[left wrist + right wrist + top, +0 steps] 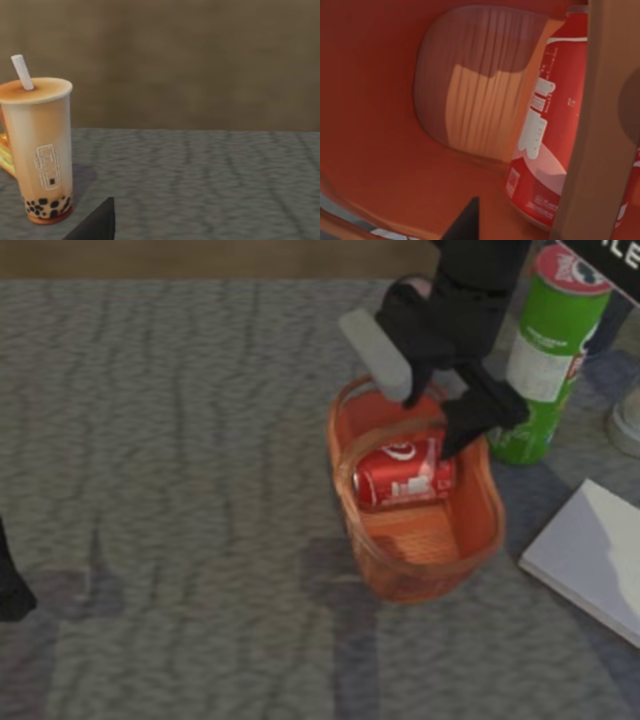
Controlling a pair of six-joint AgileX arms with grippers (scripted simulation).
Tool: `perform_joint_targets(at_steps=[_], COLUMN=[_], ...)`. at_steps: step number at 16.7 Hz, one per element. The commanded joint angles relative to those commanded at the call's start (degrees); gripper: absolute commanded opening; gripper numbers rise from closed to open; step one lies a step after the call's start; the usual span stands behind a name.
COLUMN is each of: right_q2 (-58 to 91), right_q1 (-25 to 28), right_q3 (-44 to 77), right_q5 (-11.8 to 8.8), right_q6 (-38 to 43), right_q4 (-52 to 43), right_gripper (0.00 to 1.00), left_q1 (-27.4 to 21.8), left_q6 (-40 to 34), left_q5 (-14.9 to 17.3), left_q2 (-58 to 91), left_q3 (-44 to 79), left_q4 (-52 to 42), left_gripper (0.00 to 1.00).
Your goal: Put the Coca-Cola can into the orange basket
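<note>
Currently right gripper fingers spread, released, just above small red Coca-Cola can lying sideways inside oval orange woven basket. Risk: snagging arched handle on retract, tipping basket. Left arm parked at table's left.

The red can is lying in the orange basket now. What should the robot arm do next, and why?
Probably lift the right end effector straight up and away. The small red Coca-Cola can already lies on its side inside the oval orange woven basket, and the fingers look open around it, so only a clean retreat past the basket's thin arched handle remains.
</note>
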Motion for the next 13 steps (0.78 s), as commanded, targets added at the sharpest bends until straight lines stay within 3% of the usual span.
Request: perform_joint_targets(at_steps=[7, 13], right_q2=[0.00, 0.00], right_q1=[0.00, 0.00], right_q3=[0.00, 0.00], right_q5=[0.00, 0.00], right_q6=[0.00, 0.00], right_q4=[0.00, 0.00], right_gripper=[0.02, 0.00], left_q1=[0.00, 0.00], left_q6=[0.00, 0.00], left_q5=[0.00, 0.00], left_q2=[0.00, 0.00], left_q3=[0.00, 0.00], left_q4=[0.00, 0.00], left_gripper=[1.00, 1.00])
